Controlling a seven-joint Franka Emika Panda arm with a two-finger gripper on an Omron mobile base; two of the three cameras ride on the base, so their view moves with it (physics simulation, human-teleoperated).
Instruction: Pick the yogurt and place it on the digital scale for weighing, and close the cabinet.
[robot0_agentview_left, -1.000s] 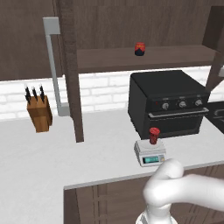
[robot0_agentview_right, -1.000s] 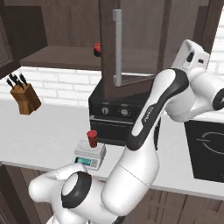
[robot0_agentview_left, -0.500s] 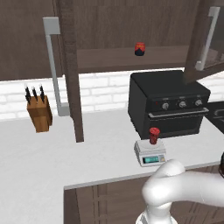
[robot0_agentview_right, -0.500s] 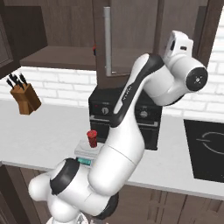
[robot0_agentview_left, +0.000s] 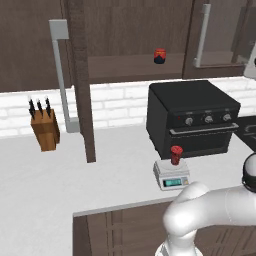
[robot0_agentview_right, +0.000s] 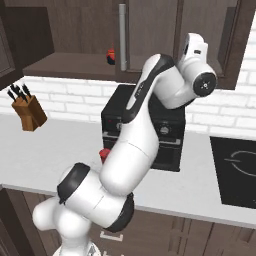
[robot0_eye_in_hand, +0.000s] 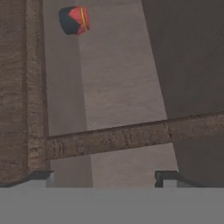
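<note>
The yogurt (robot0_agentview_left: 176, 154) stands upright on the digital scale (robot0_agentview_left: 171, 174), which sits on the white counter (robot0_agentview_left: 75, 185) just in front of the black oven (robot0_agentview_left: 192, 117). Above the oven, the cabinet (robot0_agentview_left: 80, 75) has 1 door swung open to the left and another (robot0_agentview_left: 215, 40) nearly shut to the right. A red-and-navy jar (robot0_agentview_left: 159, 56) rests on its shelf above the oven. The gripper (robot0_eye_in_hand: 104, 177) faces that shelf, its 2 fingertips (robot0_eye_in_hand: 168, 177) spread wide, holding nothing.
</note>
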